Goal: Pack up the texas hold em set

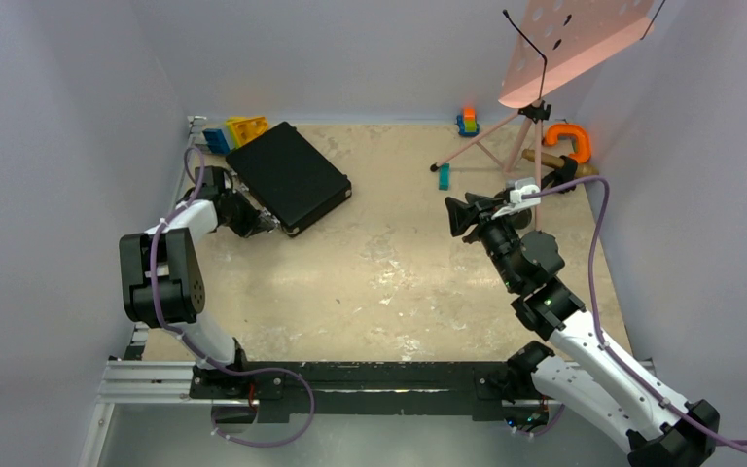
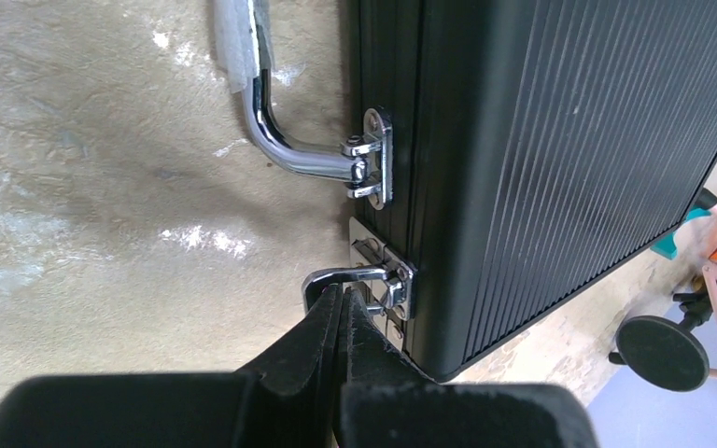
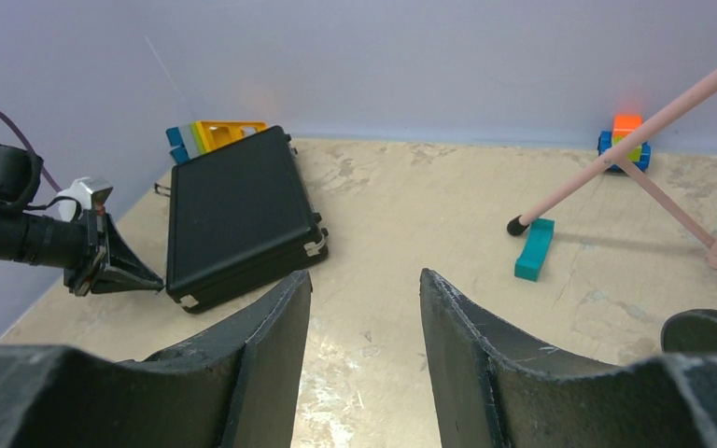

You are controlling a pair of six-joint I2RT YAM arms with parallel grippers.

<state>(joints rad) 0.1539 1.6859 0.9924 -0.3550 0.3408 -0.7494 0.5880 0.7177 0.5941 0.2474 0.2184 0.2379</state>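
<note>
The black briefcase [image 1: 290,175] of the texas hold em set lies closed and flat at the back left of the table, with silver corners showing in the right wrist view [image 3: 238,210]. Chips, card box and dice are out of view. My left gripper [image 1: 253,222] is shut, its tips [image 2: 344,297] pressed together against a chrome latch [image 2: 373,278] on the case's ribbed side [image 2: 560,168], just below the chrome handle [image 2: 285,140]. Nothing shows between its fingers. My right gripper [image 1: 459,214] hangs open and empty [image 3: 364,278] over the table's right middle, pointing toward the case.
Blue and yellow toy blocks [image 1: 235,131] sit behind the case by the back wall. A pink music stand [image 1: 574,39] spreads its tripod legs at the back right, with a teal block [image 1: 444,176], a small blue-orange toy [image 1: 467,121] and an orange clamp [image 1: 569,141] around them.
</note>
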